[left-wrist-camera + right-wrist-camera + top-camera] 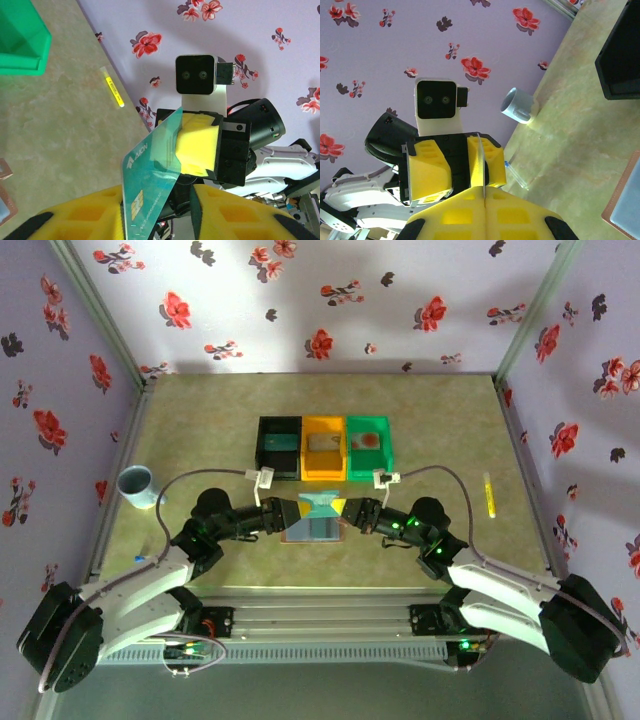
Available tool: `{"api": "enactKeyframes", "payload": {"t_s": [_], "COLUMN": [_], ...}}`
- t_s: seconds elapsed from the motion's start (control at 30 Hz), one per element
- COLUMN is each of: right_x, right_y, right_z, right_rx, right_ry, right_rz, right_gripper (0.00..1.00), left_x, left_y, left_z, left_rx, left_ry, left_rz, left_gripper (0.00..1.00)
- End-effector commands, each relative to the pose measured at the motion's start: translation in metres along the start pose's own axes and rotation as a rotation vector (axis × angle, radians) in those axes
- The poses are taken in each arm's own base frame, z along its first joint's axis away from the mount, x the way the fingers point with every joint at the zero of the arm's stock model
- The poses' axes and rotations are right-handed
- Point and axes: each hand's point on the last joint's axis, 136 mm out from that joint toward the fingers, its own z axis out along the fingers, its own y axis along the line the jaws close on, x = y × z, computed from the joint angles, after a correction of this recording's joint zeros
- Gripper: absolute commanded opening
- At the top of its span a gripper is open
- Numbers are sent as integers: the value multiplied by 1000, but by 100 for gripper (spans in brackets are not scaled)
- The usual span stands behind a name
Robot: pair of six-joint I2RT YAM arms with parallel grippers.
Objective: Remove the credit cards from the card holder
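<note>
On the tabletop (200,430) the card holder (312,530) lies open beneath my two end effectors. The pale card (368,441) sits in the green bin (370,476), so that one looks done. My right end effector (345,512) is clenched on the teal-green card (320,504), held above the holder, while my left end effector (290,515) straddles it, jaws parted; I judge it is yet to be set down.

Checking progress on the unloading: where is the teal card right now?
In the top view the teal card is mid-table, over the holder, pinched by the right claw, just in front of the orange bin.
</note>
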Motion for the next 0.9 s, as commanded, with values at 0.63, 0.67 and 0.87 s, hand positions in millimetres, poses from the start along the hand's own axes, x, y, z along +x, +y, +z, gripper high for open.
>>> {"api": "enactKeyframes", "payload": {"t_s": [0.63,0.67,0.87], "right_x": [-3,-4,-4], "right_y": [12,12,9], "right_z": [3,3,1], "right_rx": [-27,-23,2], "right_ry": [-4,-6,-9], "right_rz": [-56,-57,-66], "right_gripper": [0,0,8], "left_x": [1,0,1], "left_y": [-7,-7,-4], "left_z": [0,0,0], "left_rx": [36,34,16], "left_ry": [-9,-9,-4], "left_rz": [22,24,20], "left_gripper": [3,0,0]}}
